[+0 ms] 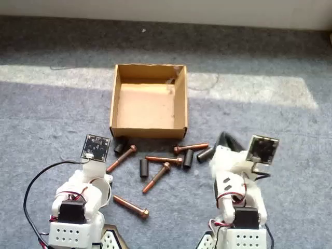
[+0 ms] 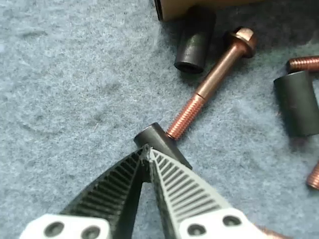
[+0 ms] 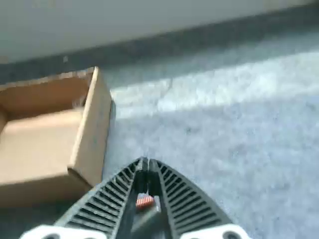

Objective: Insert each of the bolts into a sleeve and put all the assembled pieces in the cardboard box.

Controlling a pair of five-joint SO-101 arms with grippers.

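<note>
My left gripper (image 2: 146, 149) is shut, its tips resting against the end of a black sleeve (image 2: 160, 141) on the carpet. The threaded end of a copper bolt (image 2: 214, 79) meets that sleeve's side. Two more sleeves (image 2: 194, 40) (image 2: 297, 102) lie nearby. My right gripper (image 3: 144, 162) is lifted, shut on nothing, above a bolt whose copper thread (image 3: 144, 201) shows between the fingers; it points toward the carpet to the right of the cardboard box (image 3: 89, 134). From above, the open box (image 1: 116, 98) holds nothing, and several bolts (image 1: 164, 160) (image 1: 156, 177) (image 1: 130, 206) and sleeves (image 1: 143, 167) (image 1: 188, 158) lie in front of it.
Grey carpet covers the floor, with a sunlit band (image 1: 249, 88) beside the box. The left arm (image 1: 83, 197) and right arm (image 1: 238, 192) stand at the near edge. A black cable (image 1: 31, 187) loops beside the left arm.
</note>
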